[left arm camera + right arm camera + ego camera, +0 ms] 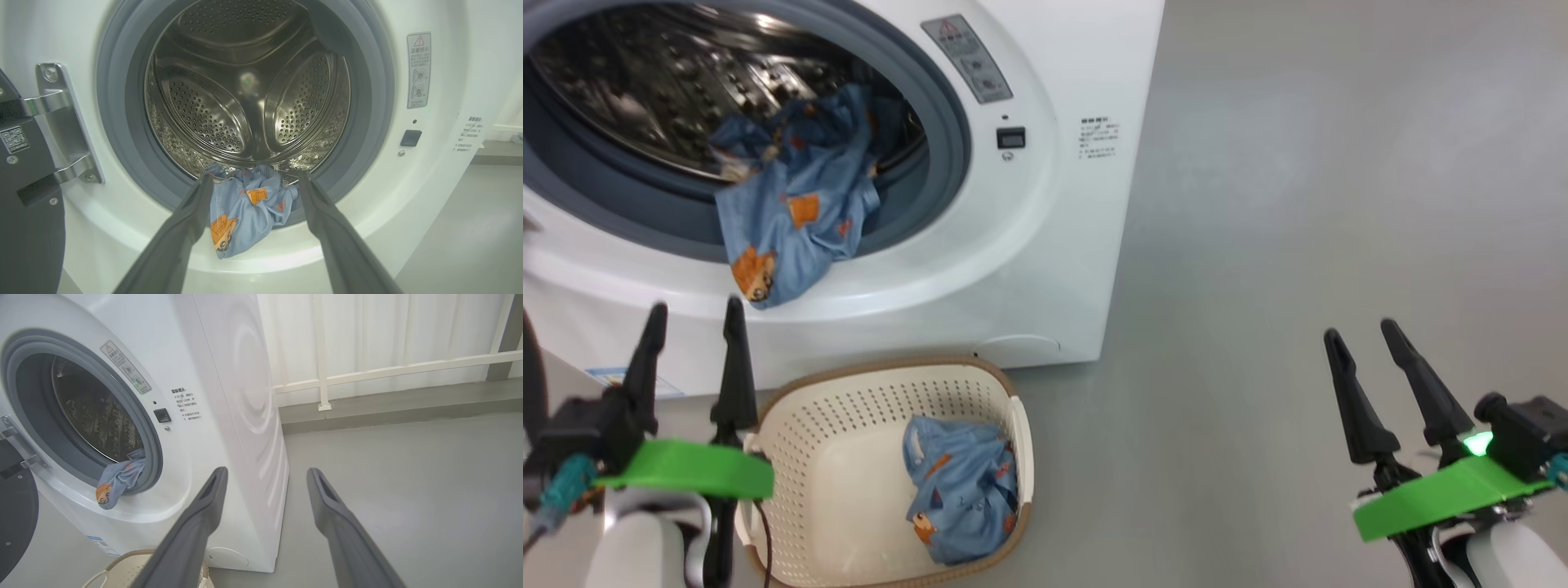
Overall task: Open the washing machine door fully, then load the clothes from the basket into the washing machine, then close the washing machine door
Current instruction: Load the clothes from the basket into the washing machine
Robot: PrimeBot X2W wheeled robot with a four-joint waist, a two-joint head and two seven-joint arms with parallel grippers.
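Clothes [792, 212]: light blue fabric, orange cartoon prints; one piece spills from the washing machine [1045, 245] drum over the grey gasket; second piece [964, 490] bunched in the cream basket [849, 425] below; left gripper [696, 309] and right gripper [1360, 331] fingers spread, both empty.

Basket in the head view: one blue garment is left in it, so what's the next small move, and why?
Probably lower the left claw, open and empty, toward the garment lying in the basket; that claw looks the nearer of the two. The other garment droops over the gasket lip of the washing machine and may need pushing in later.
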